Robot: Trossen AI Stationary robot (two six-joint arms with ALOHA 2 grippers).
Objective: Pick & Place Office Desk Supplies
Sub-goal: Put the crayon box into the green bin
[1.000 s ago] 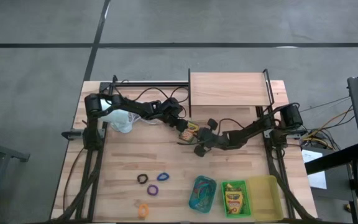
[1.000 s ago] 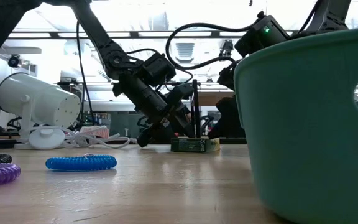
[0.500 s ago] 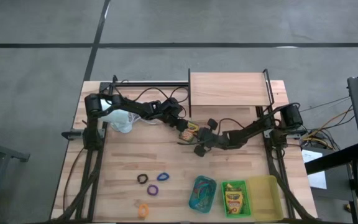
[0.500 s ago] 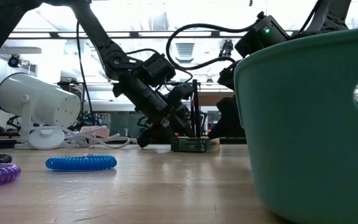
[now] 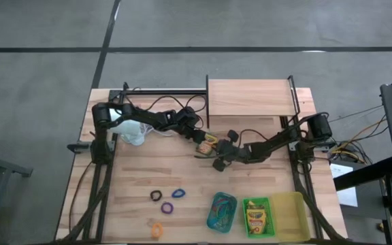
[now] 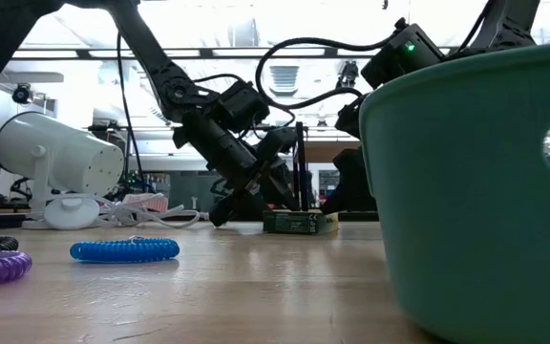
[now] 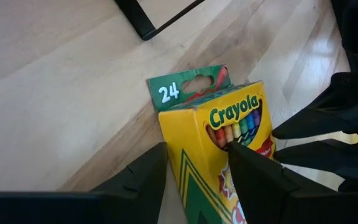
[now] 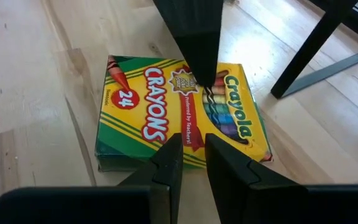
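Wooden table (image 5: 135,173) mostly bare mid-span. Crayon box (image 7: 219,146) lies flat near shelf leg, left gripper (image 7: 194,165) straddling it, jaws apart; right gripper (image 8: 191,165) just beside, jaws narrow.

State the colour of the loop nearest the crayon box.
Blue. The loop shows best in the low view, left of the crayon box.

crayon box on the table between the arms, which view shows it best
The right wrist view: the crayon box lies flat with nearly its whole printed face readable. The left wrist view shows it partly cut off by the left gripper. The high view gives a tiny patch; the low view only its edge.
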